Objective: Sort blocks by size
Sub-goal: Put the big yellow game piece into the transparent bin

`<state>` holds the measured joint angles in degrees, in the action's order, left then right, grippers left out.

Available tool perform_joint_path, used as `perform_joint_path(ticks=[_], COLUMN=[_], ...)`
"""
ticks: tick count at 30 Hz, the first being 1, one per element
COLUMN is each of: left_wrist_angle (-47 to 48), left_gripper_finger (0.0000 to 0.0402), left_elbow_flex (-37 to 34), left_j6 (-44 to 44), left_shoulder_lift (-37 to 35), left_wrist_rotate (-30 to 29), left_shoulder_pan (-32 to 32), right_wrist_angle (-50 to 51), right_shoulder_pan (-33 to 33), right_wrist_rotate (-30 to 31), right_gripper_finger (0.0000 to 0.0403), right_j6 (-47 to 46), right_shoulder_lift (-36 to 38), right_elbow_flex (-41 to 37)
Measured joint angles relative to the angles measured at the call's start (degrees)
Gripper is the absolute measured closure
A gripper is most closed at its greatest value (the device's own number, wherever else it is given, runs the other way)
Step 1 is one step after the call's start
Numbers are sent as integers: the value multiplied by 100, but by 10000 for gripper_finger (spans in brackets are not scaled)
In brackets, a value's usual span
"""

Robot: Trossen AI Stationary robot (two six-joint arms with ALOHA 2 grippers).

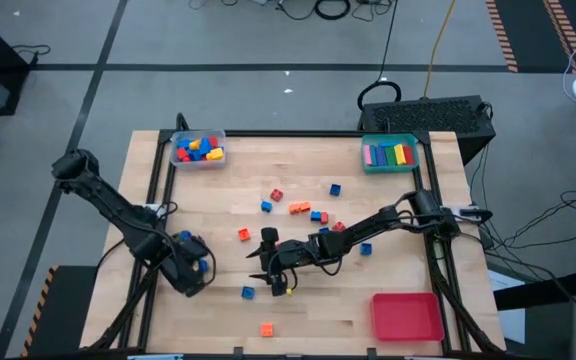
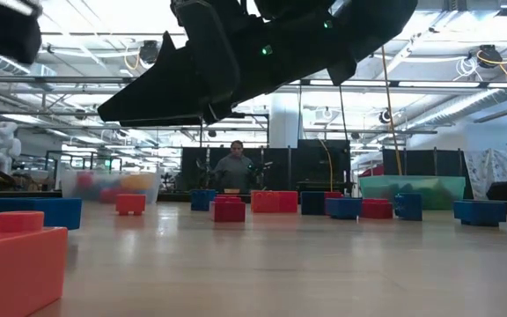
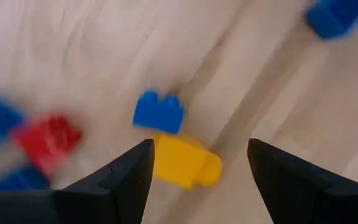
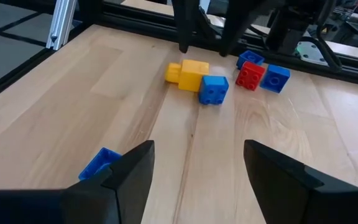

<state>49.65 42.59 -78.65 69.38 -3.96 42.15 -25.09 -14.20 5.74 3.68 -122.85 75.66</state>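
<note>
Yellow plastic brick point(image 3: 185, 163) is sitting near the left edge of the wooden table point(image 1: 298, 300), touching a small blue plastic brick point(image 3: 158, 112). I am holding my left gripper point(image 3: 197, 171) over the yellow one with its fingers spread wide, gripping nothing. My right gripper point(image 4: 194, 180) is waiting mid-table, spread wide too. I am thinking I could pinch both bricks together, or knock the blue one away.

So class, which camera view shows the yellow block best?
The right wrist view: the yellow block lies whole and sharp beside a blue block. The left wrist view shows it close but blurred. In the high and low views I cannot pick it out.
</note>
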Motion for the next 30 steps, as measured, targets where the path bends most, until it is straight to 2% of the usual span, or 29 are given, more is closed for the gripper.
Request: perform_joint_path(ticks=[5,9,16,24,27,30], left_wrist_angle=[169,213,-244,-395,-386,-368], left_gripper_finger=[144,144,144,147,173,225], left_elbow_flex=[-28,-52,-55,-55,-55,-55], left_j6=[-2260,-2972,-3338,-3081,-3035,-2915], left_shoulder_lift=[316,653,1066,1581,1658,1668], left_wrist_rotate=[255,637,697,573,425,267], left_shoulder_pan=[1,4,-13,-13,-13,-13], right_wrist_angle=[22,176,323,421,422,405], right_shoulder_pan=[0,0,-13,-17,-17,-20], right_wrist_rotate=[0,0,-1,-7,-7,-5], right_gripper_finger=[167,167,167,167,167,167], right_j6=[-164,-264,-318,-514,-615,-624], right_shoulder_lift=[0,0,1,2,2,2], right_elbow_flex=[0,0,0,0,0,0])
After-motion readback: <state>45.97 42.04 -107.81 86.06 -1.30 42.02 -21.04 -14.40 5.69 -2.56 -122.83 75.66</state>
